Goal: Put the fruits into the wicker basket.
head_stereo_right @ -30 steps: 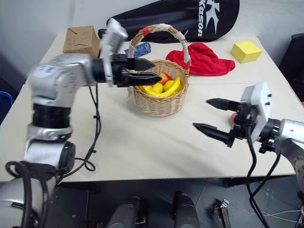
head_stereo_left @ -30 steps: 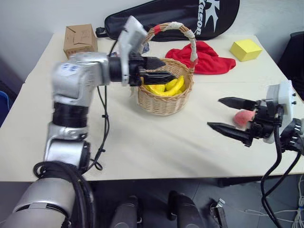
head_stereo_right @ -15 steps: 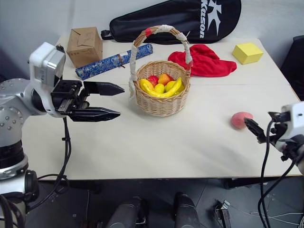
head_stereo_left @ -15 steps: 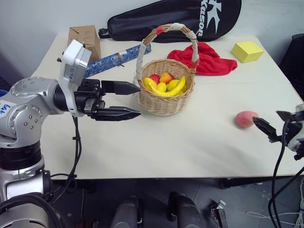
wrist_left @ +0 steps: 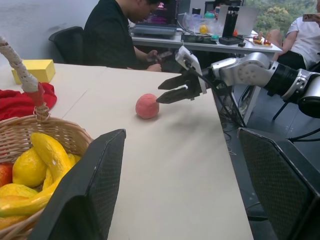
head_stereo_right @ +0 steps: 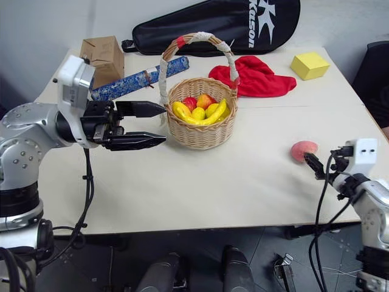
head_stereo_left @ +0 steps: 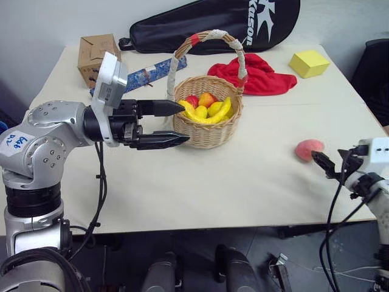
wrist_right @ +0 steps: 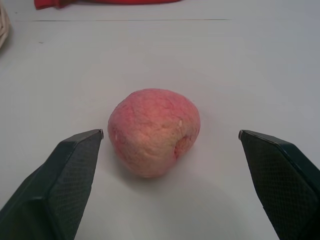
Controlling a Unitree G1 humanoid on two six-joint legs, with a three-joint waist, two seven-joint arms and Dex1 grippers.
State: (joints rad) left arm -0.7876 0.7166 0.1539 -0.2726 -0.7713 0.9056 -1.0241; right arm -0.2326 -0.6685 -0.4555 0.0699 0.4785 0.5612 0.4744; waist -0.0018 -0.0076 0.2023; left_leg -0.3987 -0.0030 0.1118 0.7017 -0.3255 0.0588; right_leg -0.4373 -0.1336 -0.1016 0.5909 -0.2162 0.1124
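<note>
Woven tan wicker basket (head_stereo_right: 202, 125), one, holding a banana (head_stereo_right: 209, 117) and several other fruits, partly hidden by its rim. Left of the basket, the left gripper (head_stereo_right: 155, 125) hangs empty, fingers apart. Well right of the basket, one rough pink peach (head_stereo_right: 303, 149) lies on the table (head_stereo_right: 243, 176), between the right gripper's (wrist_right: 170, 145) spread fingers, untouched.
</note>
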